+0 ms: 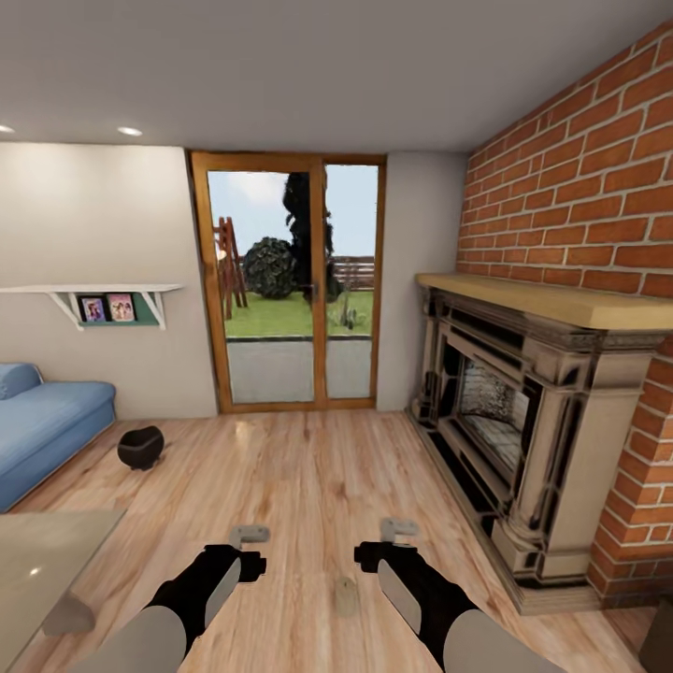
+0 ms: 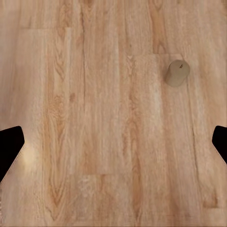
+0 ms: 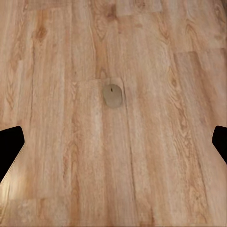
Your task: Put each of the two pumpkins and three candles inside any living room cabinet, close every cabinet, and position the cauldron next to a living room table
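Head view: you are facing a glass door (image 1: 290,280) in the middle of the frame, with a fireplace (image 1: 523,411) along the brick wall at right and a blue sofa (image 1: 42,425) at the left edge. The cauldron (image 1: 140,447) sits on the wood floor (image 1: 308,477) at middle left, just beside the sofa and well apart from the table (image 1: 42,551), whose glossy corner shows at lower left. A candle (image 1: 346,595) stands on the floor at bottom centre, between your left gripper (image 1: 250,536) and right gripper (image 1: 398,529). Both hang empty, jaws spread.

Left wrist view: bare planks, the candle (image 2: 177,73) at upper right, dark fingertips (image 2: 9,149) at the two side edges (wide apart, nothing between them).

Right wrist view: the candle (image 3: 112,95) lies near the centre, seen from almost straight above, wick showing.

You seem to be at the collecting step, with this candle first in line. The right arm looks better placed: lower it straight down, close on the candle's sides, then turn to find the cabinet.
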Controlling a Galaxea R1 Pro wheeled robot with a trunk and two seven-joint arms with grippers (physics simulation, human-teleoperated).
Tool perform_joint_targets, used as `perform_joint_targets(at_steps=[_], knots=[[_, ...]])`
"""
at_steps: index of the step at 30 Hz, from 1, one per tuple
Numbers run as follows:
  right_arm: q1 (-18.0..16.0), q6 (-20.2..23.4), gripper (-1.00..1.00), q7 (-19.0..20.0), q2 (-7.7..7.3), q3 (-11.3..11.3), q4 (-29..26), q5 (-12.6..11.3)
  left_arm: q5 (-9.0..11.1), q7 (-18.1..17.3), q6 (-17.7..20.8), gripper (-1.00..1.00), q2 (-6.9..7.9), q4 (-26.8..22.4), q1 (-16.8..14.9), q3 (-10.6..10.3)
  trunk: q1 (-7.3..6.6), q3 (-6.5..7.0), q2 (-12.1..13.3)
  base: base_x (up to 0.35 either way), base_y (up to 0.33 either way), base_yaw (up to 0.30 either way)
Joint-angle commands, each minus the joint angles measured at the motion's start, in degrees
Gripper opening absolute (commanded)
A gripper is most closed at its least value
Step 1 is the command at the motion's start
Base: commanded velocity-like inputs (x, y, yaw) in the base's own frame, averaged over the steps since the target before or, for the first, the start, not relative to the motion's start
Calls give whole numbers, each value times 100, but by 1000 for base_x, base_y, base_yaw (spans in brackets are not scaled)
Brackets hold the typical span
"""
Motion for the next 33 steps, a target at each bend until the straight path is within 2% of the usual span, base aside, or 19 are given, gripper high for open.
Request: perform_joint_targets(at_steps=[1, 14, 33], knots=[[-7, 21, 100, -51, -5, 46, -9, -51, 58, 44, 28, 100, 4, -11, -3, -46, 5, -10, -8, 307, 188, -15], [-7, 15, 100, -46, 4, 50, 7, -52, 48, 57, 29, 100, 3, -11, -3, -51, 5, -10, -8, 298, 176, -2], [-7, 12, 100, -46, 5, 56, 77, -43, 52, 60, 29, 100, 3, -12, -3, -48, 5, -10, -8, 318, 24, 0]])
